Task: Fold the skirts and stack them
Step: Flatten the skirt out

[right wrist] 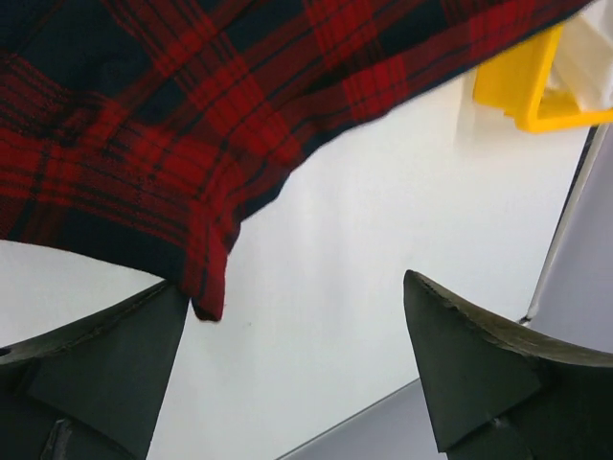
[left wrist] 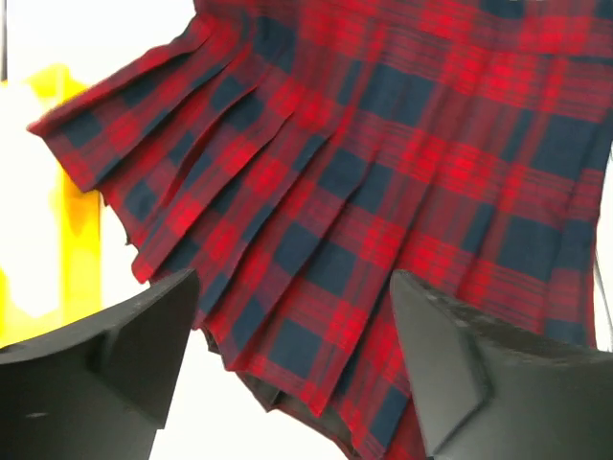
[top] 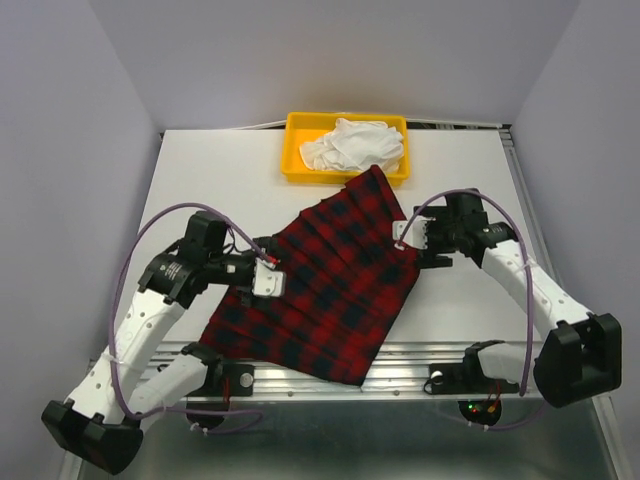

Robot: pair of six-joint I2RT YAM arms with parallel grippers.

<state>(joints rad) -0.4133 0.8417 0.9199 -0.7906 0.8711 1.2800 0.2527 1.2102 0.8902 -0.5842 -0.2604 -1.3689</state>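
Fingers (left wrist: pixel 115 355) on the left gripper (top: pixel 268 280) are spread wide, and so are those on the right gripper (top: pixel 405 240); neither clamps anything.

Top view: the red-and-navy plaid skirt (top: pixel 320 280) lies flat and diagonal mid-table. Its far tip reaches the near wall of the yellow bin (top: pixel 292 150). Its near hem hangs over the metal rail (top: pixel 420 352) at the table's front edge. The white table (top: pixel 200 180) is matte and bare around the skirt. A crumpled white garment (top: pixel 352 143) sits in the bin. Pale grey-lilac walls (top: pixel 70 120) close in on three sides. The left gripper sits at the skirt's left edge, the right gripper at its right edge, roughly opposite each other. Purple cables (top: pixel 130 265) loop off both arms.

Left wrist view: pleats fan out across the frame, and the hem runs down to the gap between the two dark fingers. The cloth is under the fingers, not pinched. The bin shows at left, washed out by glare.

Right wrist view: a skirt corner droops just beside the finger on the left of the picture; I cannot tell whether they touch. The other finger is well clear of it, over bare white tabletop. A corner of the bin is at upper right, with the table's grey edge strip (right wrist: pixel 575 220) running down the right side.
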